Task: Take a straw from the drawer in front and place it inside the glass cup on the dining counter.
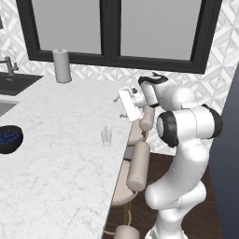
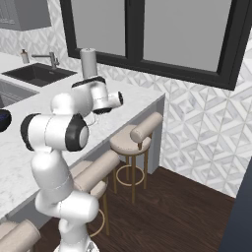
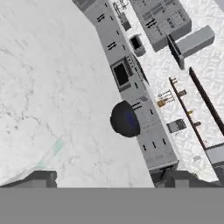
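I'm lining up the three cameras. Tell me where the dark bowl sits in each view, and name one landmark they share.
Left base view: the dark bowl is at the left edge, well left of the glass cup.
Right base view: it is a dark sliver cut off by the left edge.
Hand view: it is near the centre, at the marble's edge.
Shared landmark: the white marble dining counter under it.

The counter point(image 1: 56, 154) is white marble with grey veins, smooth and faintly glossy. The cup point(image 1: 107, 137) is clear glass. At ten o'clock the towel roll point(image 1: 62, 66) looks matt white paper. The bowl point(image 1: 9, 138) is dark and glossy. Stools point(image 2: 135, 138) have beige padding on brassy metal legs above dark wood flooring point(image 2: 182, 216).
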Controlling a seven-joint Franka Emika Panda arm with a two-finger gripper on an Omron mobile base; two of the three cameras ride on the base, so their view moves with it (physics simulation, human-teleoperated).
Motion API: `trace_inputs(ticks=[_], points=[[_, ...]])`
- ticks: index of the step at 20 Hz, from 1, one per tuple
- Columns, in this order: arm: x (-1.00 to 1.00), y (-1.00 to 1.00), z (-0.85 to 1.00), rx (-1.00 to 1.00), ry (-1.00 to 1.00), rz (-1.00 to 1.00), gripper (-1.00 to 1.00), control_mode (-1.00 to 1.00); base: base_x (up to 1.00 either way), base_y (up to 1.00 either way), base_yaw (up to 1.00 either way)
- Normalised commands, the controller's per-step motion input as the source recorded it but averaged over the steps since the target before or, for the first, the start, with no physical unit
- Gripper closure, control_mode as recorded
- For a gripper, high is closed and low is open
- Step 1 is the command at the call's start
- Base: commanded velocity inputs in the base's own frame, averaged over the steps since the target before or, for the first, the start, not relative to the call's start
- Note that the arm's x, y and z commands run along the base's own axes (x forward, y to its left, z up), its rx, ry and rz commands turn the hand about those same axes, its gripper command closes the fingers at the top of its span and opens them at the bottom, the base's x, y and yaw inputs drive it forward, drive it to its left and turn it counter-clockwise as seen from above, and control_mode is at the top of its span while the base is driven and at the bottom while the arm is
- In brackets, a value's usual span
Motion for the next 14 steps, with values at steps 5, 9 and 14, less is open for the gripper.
trace_inputs(ticks=[5, 9, 14], points=[[-0.60, -0.15, -0.20, -0.86, -0.98, 0.00, -1.00, -1.00, 0.00, 0.00, 0.00], [-0.88, -0.05, -0.21, -0.87, -0.99, 0.00, -1.00, -1.00, 0.00, 0.00, 0.00], [-1.00, -0.14, -0.21, -0.83, -0.99, 0.00, -1.00, -1.00, 0.00, 0.00, 0.00]])
